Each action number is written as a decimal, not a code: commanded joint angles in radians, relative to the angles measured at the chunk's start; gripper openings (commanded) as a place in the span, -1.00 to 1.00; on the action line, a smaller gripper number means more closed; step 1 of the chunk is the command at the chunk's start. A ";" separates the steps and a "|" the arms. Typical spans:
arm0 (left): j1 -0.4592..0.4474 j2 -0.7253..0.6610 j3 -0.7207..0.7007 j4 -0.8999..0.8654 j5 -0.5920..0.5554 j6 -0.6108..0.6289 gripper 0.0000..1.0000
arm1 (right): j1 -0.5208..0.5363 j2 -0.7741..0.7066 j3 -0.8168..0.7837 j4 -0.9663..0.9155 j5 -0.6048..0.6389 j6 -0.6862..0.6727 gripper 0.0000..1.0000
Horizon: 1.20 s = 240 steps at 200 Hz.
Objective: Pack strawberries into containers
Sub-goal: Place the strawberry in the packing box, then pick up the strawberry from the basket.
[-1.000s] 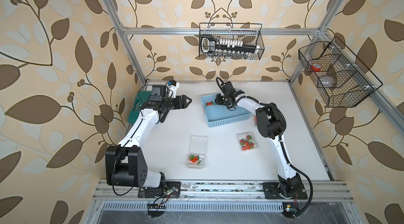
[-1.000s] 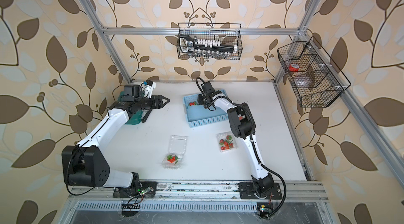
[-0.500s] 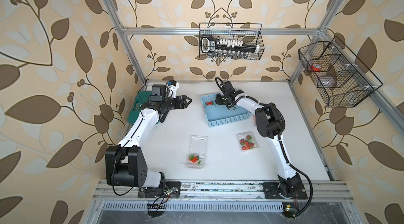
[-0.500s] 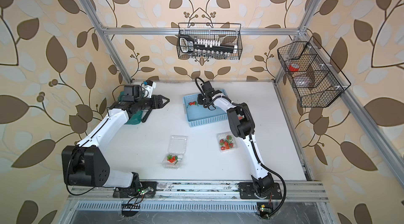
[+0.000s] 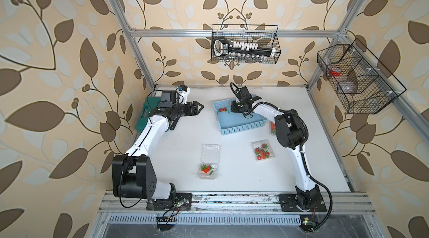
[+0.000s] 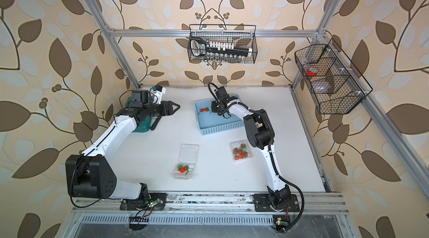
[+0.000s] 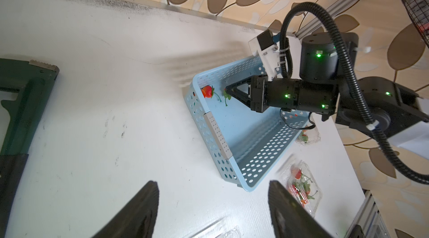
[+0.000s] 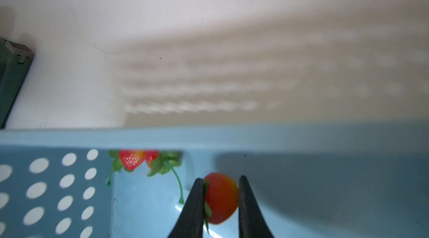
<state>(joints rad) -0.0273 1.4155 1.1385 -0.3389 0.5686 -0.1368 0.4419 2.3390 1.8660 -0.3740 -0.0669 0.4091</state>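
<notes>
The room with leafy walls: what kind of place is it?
Probably a robot practice booth, not a home: the left arm and right arm are bolted to a metal rail, and a bare aluminium frame edges the wallpapered walls.

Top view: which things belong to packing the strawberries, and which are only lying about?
Job: strawberries, clear containers, blue basket, right gripper holding a strawberry.
Lying about: green tool case, wall wire baskets.

In both top views we lost most of one container [image 5: 272,128] behind the right arm, and the right gripper [image 5: 232,110] covered its pinched strawberry [image 8: 220,198]. Right wrist view blurred the basket [image 8: 209,135] rim, which hid two strawberries' [image 8: 131,159] tops. The green case [image 7: 21,109] got cropped.
</notes>
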 commanded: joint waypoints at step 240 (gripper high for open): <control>0.014 -0.036 -0.009 0.010 -0.023 0.011 0.52 | 0.682 -0.487 -0.654 0.009 -0.136 0.057 -0.40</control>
<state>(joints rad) -0.0242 1.4151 1.1385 -0.3393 0.5457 -0.1364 1.1133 1.8343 1.1904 -0.3229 -0.2104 0.4755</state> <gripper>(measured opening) 0.760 0.265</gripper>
